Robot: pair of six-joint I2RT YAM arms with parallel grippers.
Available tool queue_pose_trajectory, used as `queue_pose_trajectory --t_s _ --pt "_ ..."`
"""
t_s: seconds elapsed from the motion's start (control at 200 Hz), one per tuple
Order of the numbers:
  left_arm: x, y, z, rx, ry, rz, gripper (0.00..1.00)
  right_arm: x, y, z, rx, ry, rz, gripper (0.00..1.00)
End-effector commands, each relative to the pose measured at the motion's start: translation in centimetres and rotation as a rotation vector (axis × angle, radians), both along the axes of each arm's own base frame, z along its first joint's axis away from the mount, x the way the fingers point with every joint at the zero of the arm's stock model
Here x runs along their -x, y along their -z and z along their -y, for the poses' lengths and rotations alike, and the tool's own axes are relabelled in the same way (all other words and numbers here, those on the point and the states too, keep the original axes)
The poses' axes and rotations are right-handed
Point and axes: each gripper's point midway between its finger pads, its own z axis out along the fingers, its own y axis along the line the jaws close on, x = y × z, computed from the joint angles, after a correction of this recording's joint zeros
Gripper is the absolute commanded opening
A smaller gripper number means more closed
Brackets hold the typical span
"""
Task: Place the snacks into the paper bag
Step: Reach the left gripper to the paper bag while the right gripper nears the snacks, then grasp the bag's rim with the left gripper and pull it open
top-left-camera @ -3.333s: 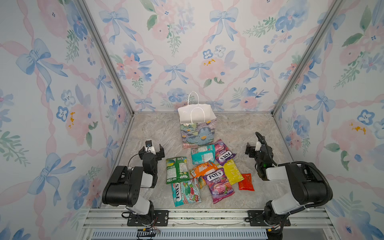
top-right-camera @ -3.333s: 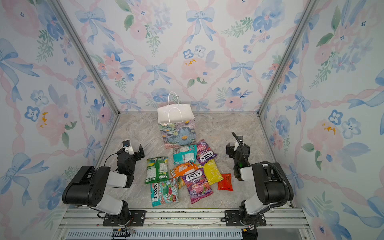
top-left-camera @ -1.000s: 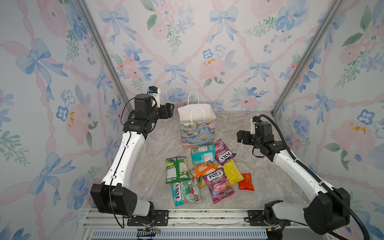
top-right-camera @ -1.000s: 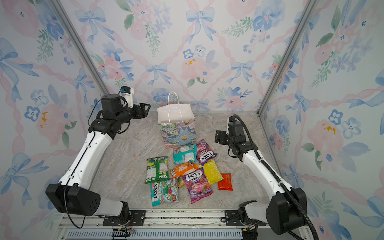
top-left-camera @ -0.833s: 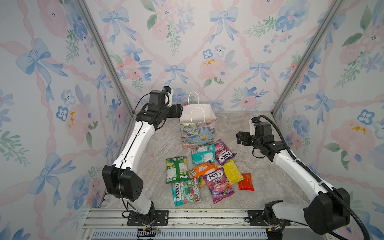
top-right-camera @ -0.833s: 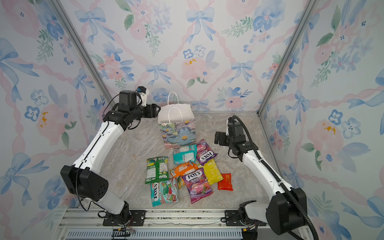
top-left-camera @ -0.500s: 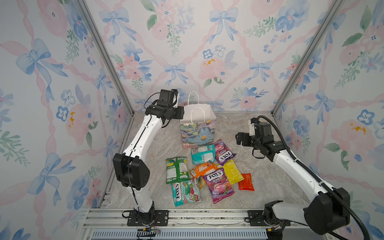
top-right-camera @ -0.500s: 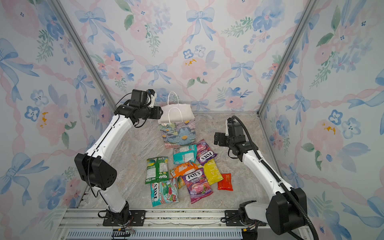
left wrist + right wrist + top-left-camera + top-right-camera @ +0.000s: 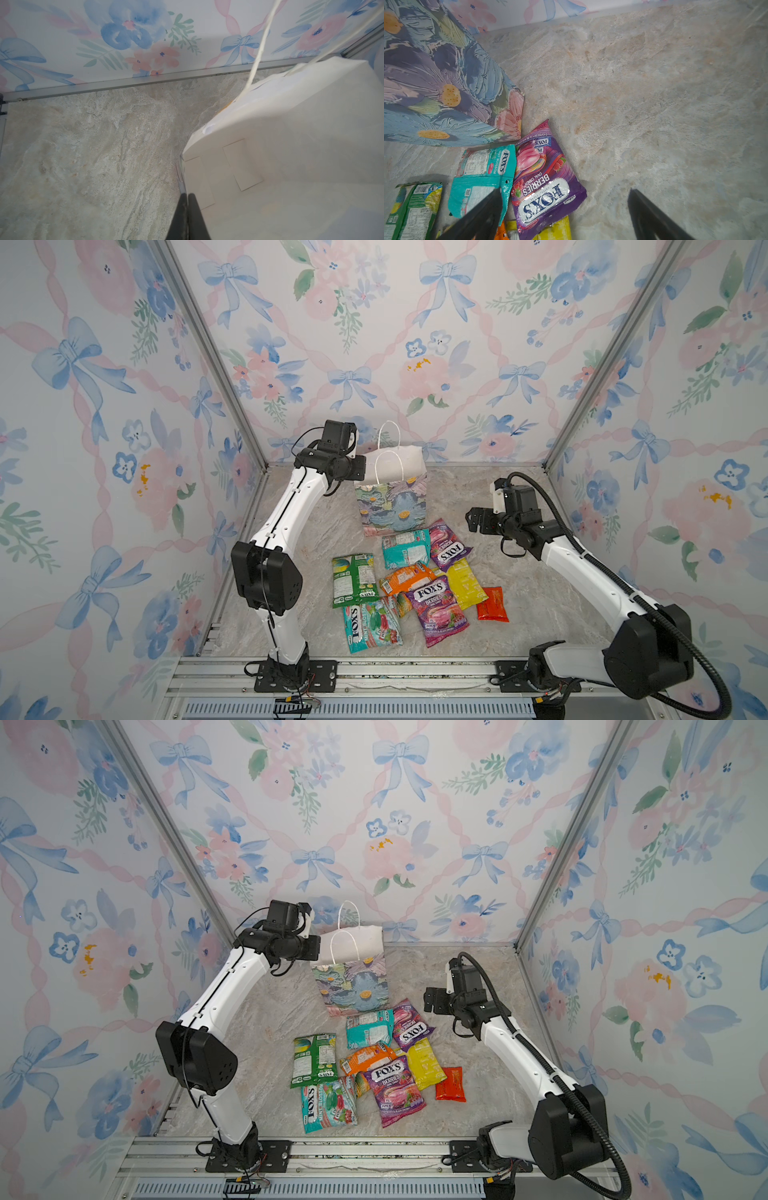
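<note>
Marble-look floor (image 9: 528, 585): floral paper bag (image 9: 392, 506) upright, white inside, L jaws pinching rim, R jaws spread.

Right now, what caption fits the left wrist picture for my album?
The left tool pinches the white-lined bag by its rim, marble table beside it.

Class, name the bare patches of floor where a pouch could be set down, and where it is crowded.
Bare: marble floor right of the floral paper gift bag; also left of the green plastic pouch. Crowded: the glossy candy pouches piled before the bag.
</note>
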Motion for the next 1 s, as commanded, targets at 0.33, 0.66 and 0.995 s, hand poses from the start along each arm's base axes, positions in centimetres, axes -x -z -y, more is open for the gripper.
queue_pose_trajectory --t_s 0.33,0.66,0.995 --pt "2.3 -2.7 -4.8 -0.025 -0.192 0.054 0.0 -0.7 -0.1 -2.8 -0.057 -0.079 -0.01 0.97" --pt "8.0 -1.5 -8.7 -0.023 -0.32 0.032 0.01 -1.2 0.3 -4.8 -0.096 -0.13 -0.026 0.97" --pt "11.4 -2.2 -9.8 0.006 -0.3 0.056 0.51 -1.7 0.2 -6.2 -0.146 -0.159 -0.039 0.96"
